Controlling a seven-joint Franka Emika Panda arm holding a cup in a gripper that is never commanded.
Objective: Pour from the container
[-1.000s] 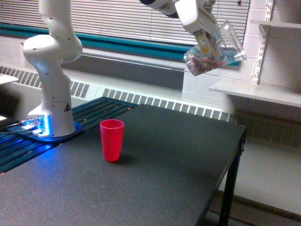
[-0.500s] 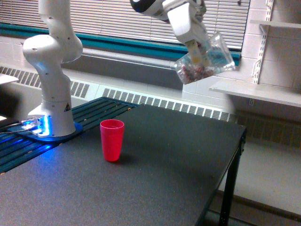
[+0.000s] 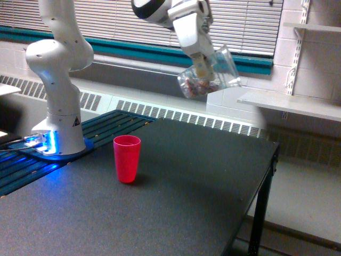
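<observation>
Black and faintly speckled, the table (image 3: 176, 197) fills the near part of the scene, its right edge dropping to a dark leg (image 3: 259, 213) at the exterior view's right. On it, toward the left, a red cup (image 3: 127, 158) stands upright with its mouth open to the top; nothing touches it.

Farther left, the white robot base (image 3: 57, 90) rises from a mount that glows blue (image 3: 42, 144), beside a dark slatted surface (image 3: 112, 125) at the table's far left corner.

High above the table, to the right of the red cup and farther back, the gripper (image 3: 201, 66) is clenched on the container (image 3: 208, 79), a clear plastic cup. The container hangs in the air well apart from the red cup and from the table top. It is tilted steeply, its closed bottom low and to the left, its open mouth higher and to the right. Small pinkish-brown pieces (image 3: 196, 85) lie gathered in the low end, against the bottom. One finger (image 3: 200, 68) shows pale against the clear wall; the other is hidden behind it.

Behind all this a long radiator grille (image 3: 181, 118) runs along the wall. Above it sits a teal sill band (image 3: 133, 50) under closed window blinds (image 3: 122, 21). At the far right, white shelves (image 3: 290, 104) are fixed to a painted block wall.
</observation>
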